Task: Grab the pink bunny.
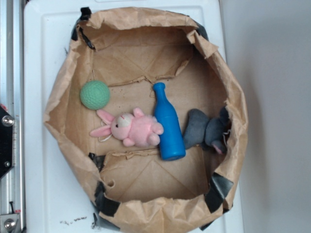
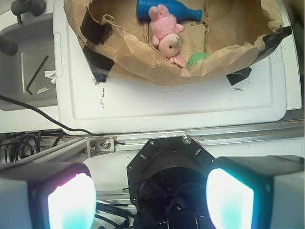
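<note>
Gripper [image 2: 150,200] was open, far from the bag.
The pink bunny [image 1: 133,128] lay touching the blue bottle [image 1: 167,124]; better grip its body from the free side.

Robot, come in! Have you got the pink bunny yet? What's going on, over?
Jaws open, empty, outside the paper bag. Pink bunny lying in the bag, untouched. Blue bottle pressed against its side; green ball near its ears.

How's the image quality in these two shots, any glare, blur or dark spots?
Exterior view: soft and slightly washed out, even light, faint shadows inside the paper bag; the pink bunny is clearly readable. Wrist view: the gripper fingers glow overexposed and blurred up close; the bunny stays sharp.
</note>
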Controlling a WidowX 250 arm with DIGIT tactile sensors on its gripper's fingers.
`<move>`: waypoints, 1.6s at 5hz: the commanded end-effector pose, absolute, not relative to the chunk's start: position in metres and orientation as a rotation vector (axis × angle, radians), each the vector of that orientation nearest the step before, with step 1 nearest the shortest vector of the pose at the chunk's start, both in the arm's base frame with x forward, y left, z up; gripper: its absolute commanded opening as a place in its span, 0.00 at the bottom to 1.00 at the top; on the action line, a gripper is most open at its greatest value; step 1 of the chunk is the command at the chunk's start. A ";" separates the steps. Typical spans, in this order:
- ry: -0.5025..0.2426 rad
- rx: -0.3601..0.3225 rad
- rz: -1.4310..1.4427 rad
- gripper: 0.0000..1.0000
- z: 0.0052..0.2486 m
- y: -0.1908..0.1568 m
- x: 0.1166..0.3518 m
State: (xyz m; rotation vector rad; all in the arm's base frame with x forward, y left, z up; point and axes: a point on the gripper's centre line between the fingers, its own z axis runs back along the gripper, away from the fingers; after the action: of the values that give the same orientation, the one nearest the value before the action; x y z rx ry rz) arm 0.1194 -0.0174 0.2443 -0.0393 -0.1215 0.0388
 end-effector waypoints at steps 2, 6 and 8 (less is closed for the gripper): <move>-0.139 -0.038 0.032 1.00 0.236 0.005 0.169; -0.203 -0.020 -0.328 1.00 0.209 0.031 0.290; -0.203 -0.020 -0.328 1.00 0.209 0.031 0.290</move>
State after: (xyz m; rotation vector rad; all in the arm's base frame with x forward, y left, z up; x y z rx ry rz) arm 0.2865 0.0375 0.1917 -0.0367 -0.1507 -0.3272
